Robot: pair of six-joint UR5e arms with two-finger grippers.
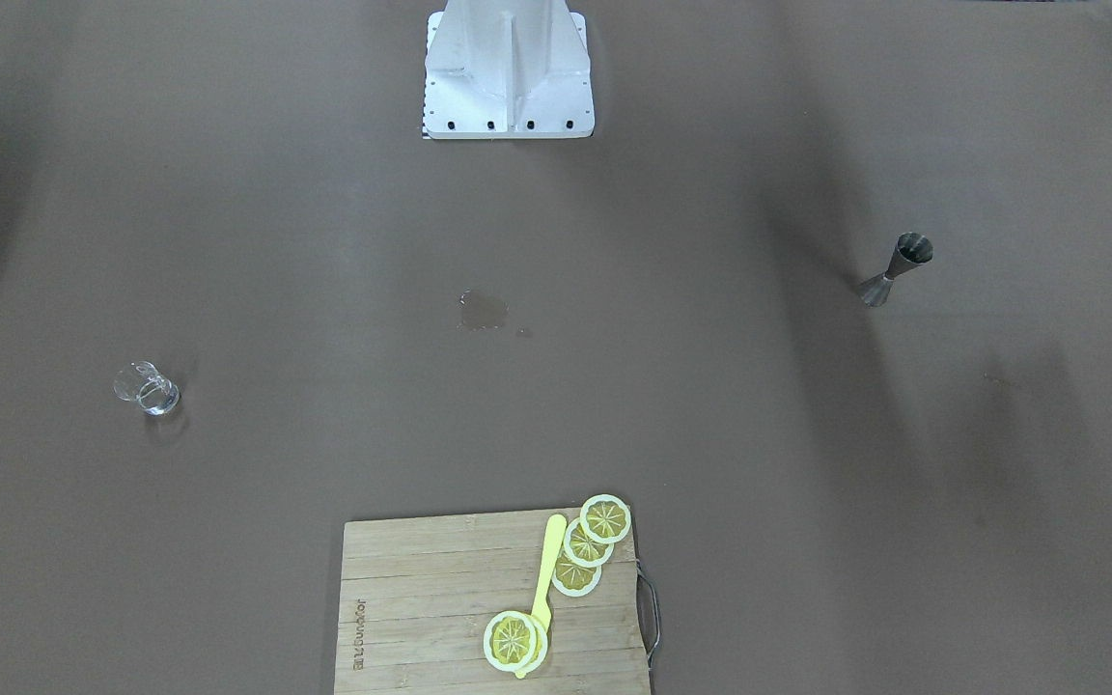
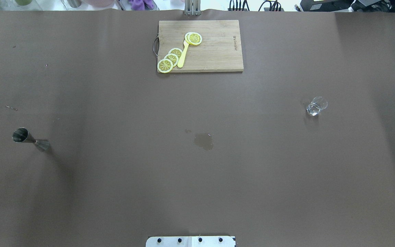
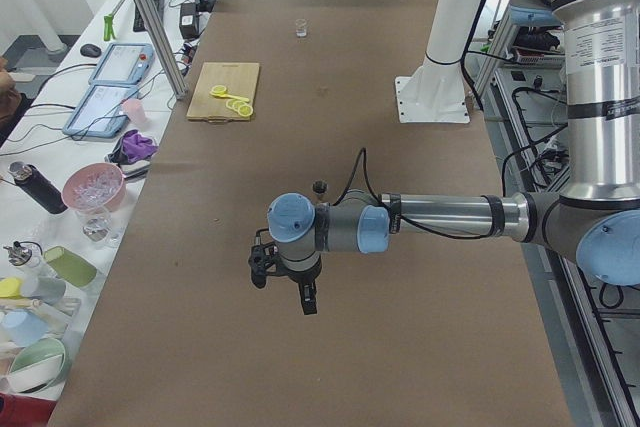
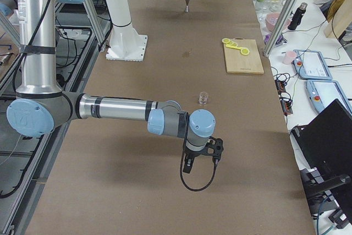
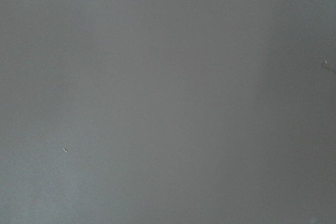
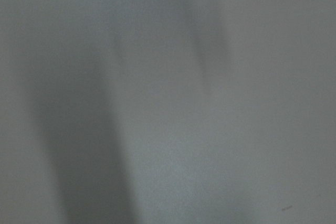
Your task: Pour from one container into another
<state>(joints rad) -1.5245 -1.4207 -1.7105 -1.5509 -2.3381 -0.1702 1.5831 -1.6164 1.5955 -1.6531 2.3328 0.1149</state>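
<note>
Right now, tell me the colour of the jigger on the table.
Dark metallic grey; the jigger shows best in the exterior front-facing view.

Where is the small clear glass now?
In the overhead view the glass stands on the robot's right side, right of the wet stain and closer to the robot than the cutting board.

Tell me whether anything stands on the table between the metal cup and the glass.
Nothing solid stands between them. Only a wet stain lies near the path from the metal cup to the glass. The cutting board sits well off that line.
</note>
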